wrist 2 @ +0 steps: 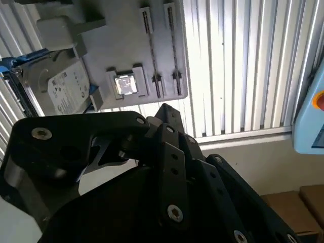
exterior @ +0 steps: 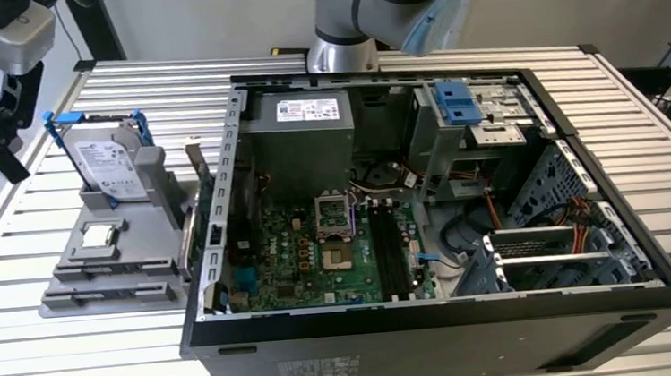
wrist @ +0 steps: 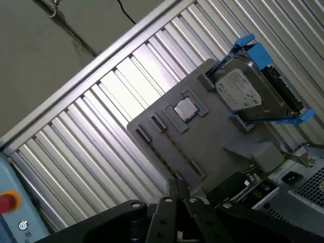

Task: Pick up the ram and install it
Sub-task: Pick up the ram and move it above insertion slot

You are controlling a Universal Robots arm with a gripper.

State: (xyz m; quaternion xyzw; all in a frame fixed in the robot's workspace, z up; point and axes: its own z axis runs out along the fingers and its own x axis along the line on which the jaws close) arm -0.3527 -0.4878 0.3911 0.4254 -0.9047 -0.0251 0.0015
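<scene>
- One gripper (wrist: 176,188), fingertips pinched together, nothing between, well apart from ram.
- Expansion card on edge at gray holder (wrist: 212,136) edge, beside computer case (wrist: 309,190); pale label unreadable.
- Hard drive (wrist: 243,93) label print unreadable too.

The exterior view looks steeply down on the whole open case (exterior: 432,189) and slatted desk (exterior: 651,82) from some way off. Both wrist views look down past the gripper (wrist 2: 164,114), nearer in, and share with it the grey holder (exterior: 103,287) and drive (exterior: 112,165).
</scene>
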